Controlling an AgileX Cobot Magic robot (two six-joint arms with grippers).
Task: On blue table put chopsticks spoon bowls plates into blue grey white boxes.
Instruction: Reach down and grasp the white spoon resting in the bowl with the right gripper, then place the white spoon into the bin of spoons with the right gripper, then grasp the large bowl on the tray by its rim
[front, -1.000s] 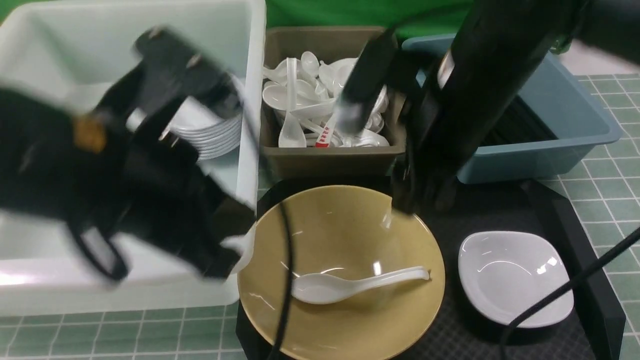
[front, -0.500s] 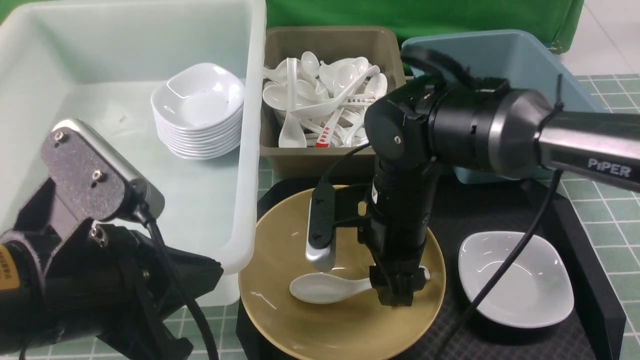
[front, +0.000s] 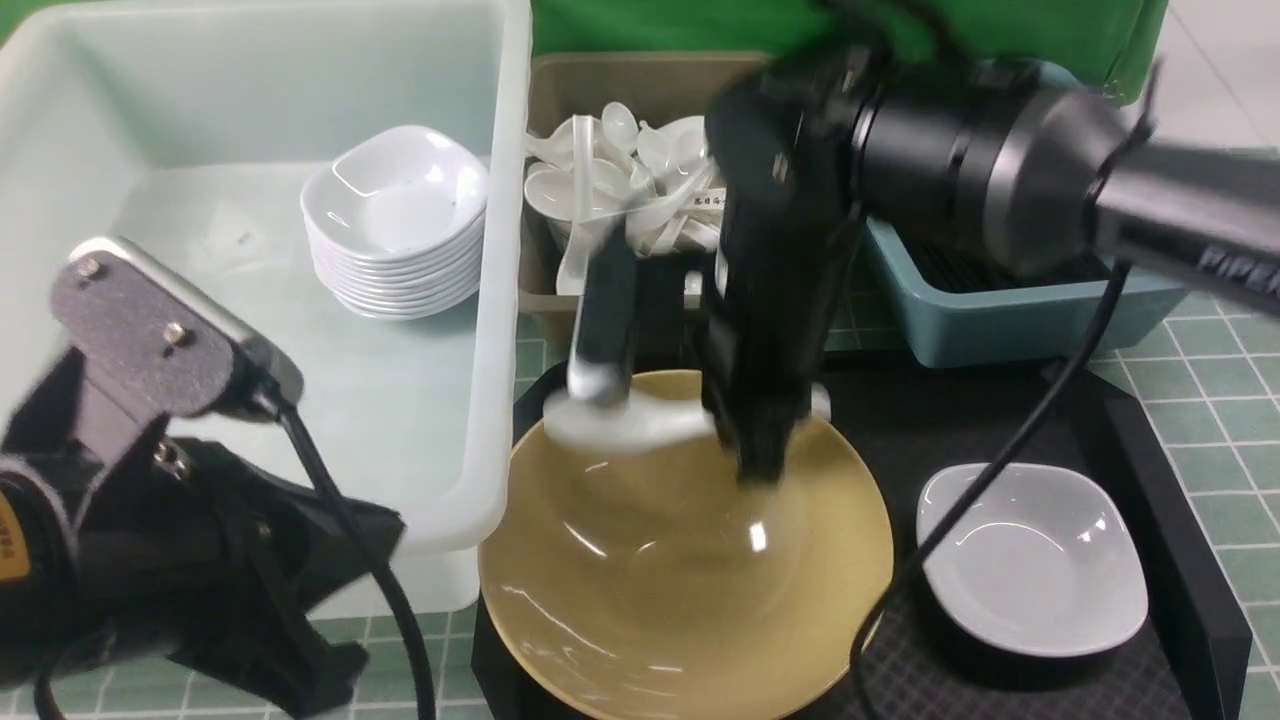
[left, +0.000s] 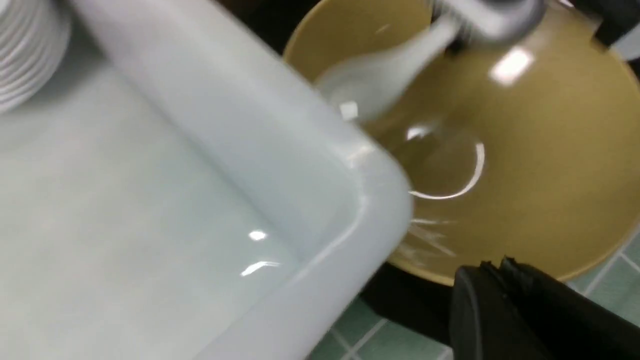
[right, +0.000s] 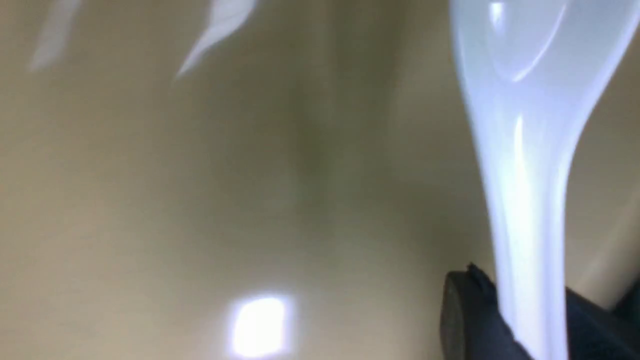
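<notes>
As its handle is being pinched by the right gripper (front: 762, 458), the spoon (front: 625, 425) is being lifted from the bowl (front: 690, 600) for boxing.

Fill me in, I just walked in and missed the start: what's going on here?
The right gripper pinches the white spoon by its handle and holds it in the air over the far side of the yellow bowl, just in front of the grey-brown box full of spoons. The left gripper is shut and empty, raised beside the white box. The small white dish sits on the black tray.
</notes>
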